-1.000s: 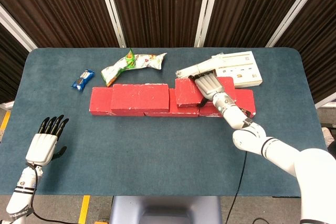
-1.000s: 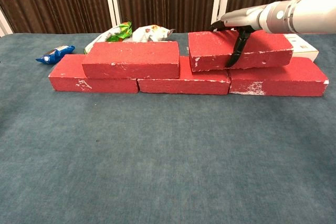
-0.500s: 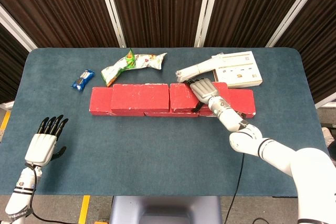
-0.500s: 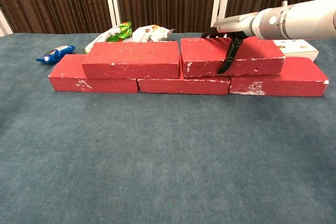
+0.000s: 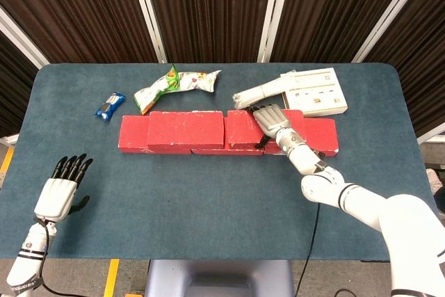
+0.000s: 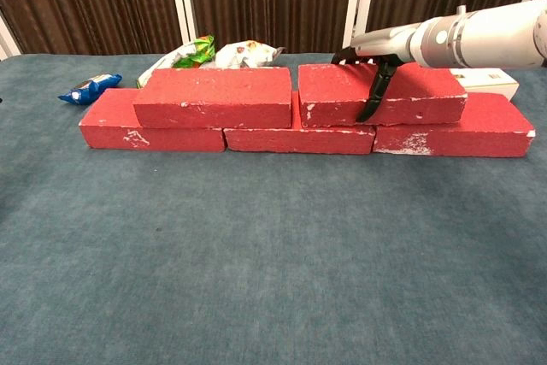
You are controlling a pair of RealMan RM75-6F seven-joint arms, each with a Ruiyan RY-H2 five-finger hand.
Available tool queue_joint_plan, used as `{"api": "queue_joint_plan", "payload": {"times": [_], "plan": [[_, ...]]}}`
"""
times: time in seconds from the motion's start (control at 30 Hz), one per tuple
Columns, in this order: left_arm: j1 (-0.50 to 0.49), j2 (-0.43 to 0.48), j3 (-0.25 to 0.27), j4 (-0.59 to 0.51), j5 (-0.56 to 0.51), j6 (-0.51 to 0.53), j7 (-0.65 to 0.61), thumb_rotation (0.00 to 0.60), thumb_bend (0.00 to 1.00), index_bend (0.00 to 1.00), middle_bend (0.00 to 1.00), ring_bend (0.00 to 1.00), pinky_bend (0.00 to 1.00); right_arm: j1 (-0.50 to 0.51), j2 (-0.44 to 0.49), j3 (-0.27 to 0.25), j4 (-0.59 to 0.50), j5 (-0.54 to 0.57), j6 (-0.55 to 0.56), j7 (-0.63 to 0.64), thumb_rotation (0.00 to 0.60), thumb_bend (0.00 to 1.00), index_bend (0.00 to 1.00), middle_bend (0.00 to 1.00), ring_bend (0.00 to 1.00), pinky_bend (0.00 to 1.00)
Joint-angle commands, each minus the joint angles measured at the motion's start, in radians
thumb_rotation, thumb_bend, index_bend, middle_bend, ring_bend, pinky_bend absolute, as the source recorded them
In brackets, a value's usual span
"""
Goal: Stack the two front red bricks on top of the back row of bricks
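Note:
Three red bricks form the back row (image 5: 132, 134) (image 6: 111, 121) across the table's middle. Two more red bricks lie flat on top of it, side by side. The left upper brick (image 5: 185, 129) (image 6: 214, 97) lies free. My right hand (image 5: 273, 119) (image 6: 376, 57) grips the right upper brick (image 5: 242, 129) (image 6: 419, 96), its fingers over the top and the thumb down the front face. That brick sits close against the left one, with a thin gap. My left hand (image 5: 61, 191) hovers open near the table's front left corner, far from the bricks.
Behind the bricks lie two snack bags (image 5: 174, 85) (image 6: 184, 55), a small blue packet (image 5: 109, 105) (image 6: 90, 87) at the left, and a white box (image 5: 320, 92) (image 6: 491, 83) with a white wrapped roll (image 5: 261, 92) at the right. Blue cloth covers the table (image 5: 208, 206).
My right hand has carried its brick leftward and lowered it from a tilt until it lies flat on the back row beside the other upper brick. The left hand barely shifted.

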Motion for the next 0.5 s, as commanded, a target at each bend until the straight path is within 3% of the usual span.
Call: {"api": "queue_joint_plan", "payload": {"times": [0.03, 0.5], "plan": [[-0.001, 0.001, 0.001, 0.002, 0.005, 0.001, -0.009, 0.6, 0.28, 0.0, 0.0, 0.0, 0.03, 0.008, 0.001, -0.01, -0.011, 0.028, 0.01, -0.018, 0.6, 0.13, 0.38, 0.56, 0.39, 0.62], [-0.001, 0.003, -0.001, 0.005, 0.005, -0.004, -0.021, 0.6, 0.28, 0.0, 0.0, 0.0, 0.02, 0.037, 0.016, -0.05, -0.056, 0.129, 0.038, -0.08, 0.6, 0.13, 0.24, 0.5, 0.33, 0.6]]}}
